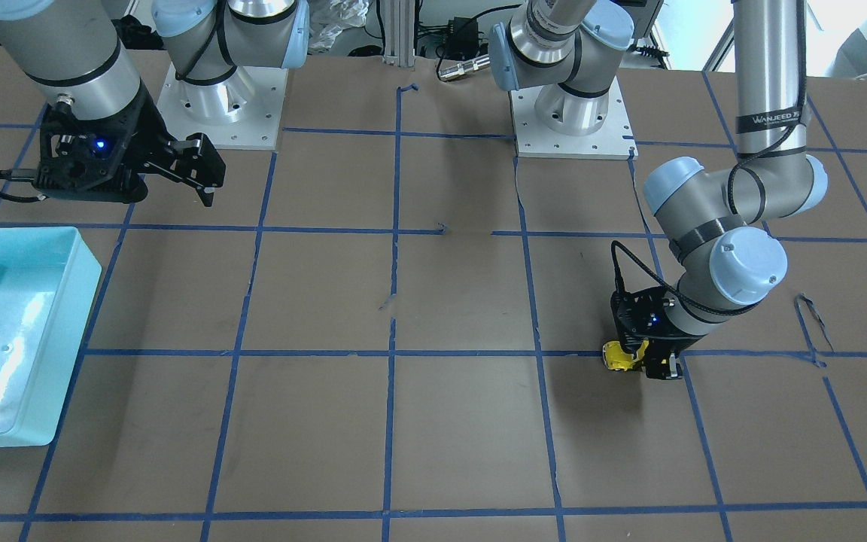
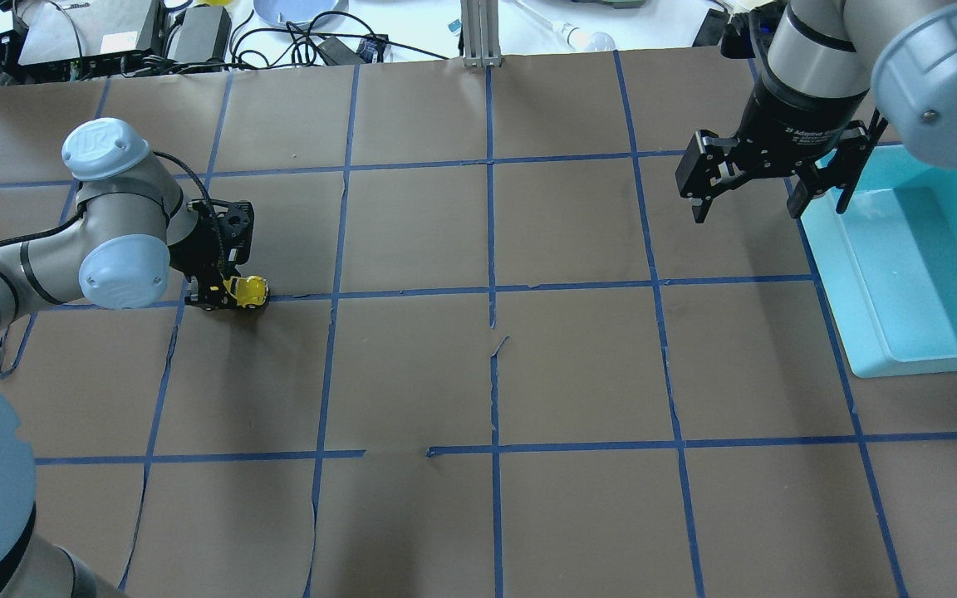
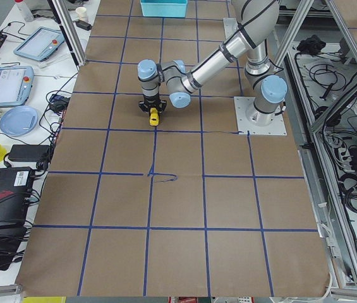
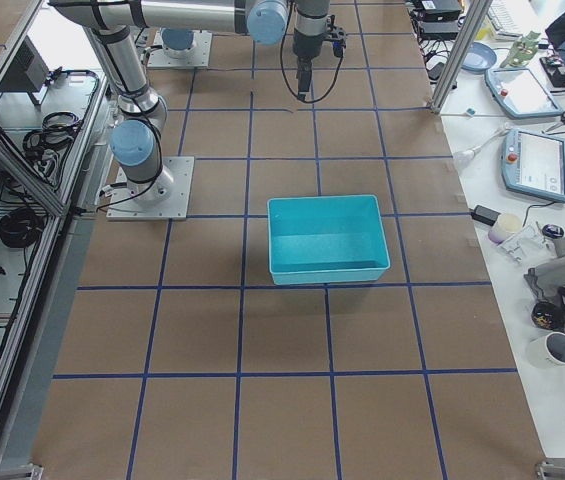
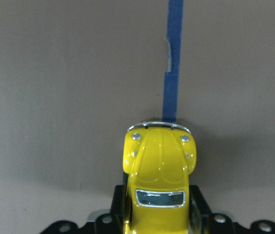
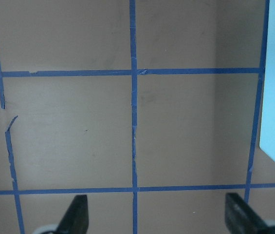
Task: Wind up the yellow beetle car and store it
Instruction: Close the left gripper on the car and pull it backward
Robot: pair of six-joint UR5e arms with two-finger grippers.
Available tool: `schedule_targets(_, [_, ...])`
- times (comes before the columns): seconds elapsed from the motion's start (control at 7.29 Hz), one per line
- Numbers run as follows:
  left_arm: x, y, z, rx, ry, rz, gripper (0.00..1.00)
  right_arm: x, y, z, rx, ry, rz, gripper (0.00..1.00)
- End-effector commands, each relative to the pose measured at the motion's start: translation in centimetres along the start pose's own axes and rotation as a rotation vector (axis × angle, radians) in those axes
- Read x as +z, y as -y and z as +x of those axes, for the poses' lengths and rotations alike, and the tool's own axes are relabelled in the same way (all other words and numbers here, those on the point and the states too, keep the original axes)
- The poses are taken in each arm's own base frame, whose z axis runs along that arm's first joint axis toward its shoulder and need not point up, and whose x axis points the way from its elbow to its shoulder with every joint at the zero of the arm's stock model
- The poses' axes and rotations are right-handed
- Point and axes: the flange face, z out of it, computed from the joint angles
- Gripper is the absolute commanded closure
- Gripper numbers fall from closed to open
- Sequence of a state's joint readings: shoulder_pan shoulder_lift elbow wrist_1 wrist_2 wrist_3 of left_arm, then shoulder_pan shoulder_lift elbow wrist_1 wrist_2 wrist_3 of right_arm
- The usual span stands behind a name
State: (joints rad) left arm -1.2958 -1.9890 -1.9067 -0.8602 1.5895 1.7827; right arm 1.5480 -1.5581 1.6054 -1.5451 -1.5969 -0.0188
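Note:
The yellow beetle car (image 2: 251, 290) is a tiny glossy toy with dark windows. It sits low on the brown table, on a blue tape line at the left. My left gripper (image 2: 228, 295) is shut on the car's rear half. In the left wrist view the car (image 5: 159, 170) points away from the camera between the dark fingers (image 5: 119, 202). It also shows in the front-facing view (image 1: 617, 356). My right gripper (image 2: 748, 212) is open and empty. It hangs above the table at the far right, beside the teal bin (image 2: 856, 336).
The teal bin (image 1: 91, 275) is empty and stands at the table's right end. Blue tape lines divide the brown paper table (image 2: 487, 374) into squares. Cables, a power supply and a plate lie beyond the far edge.

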Motion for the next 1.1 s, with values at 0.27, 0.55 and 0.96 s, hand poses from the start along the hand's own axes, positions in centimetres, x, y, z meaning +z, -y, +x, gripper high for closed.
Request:
schedule_targets(0.27, [0.2,-3.8,0.1,-0.033,-0.005,0.002,0.69,-0.1,0.1,-0.1,-0.005,0.007,0.009,0.0])
schedule_targets(0.55, [0.2,-6.2,0.2,-0.039,-0.004,0.003,0.69,-0.2,0.2,0.0,-0.005,0.006,0.018,0.0])
schedule_targets(0.96, [0.1,-8.1,0.4,-0.056,-0.001,0.004,0.68,0.1,0.2,0.0,-0.005,0.003,0.012,0.0])
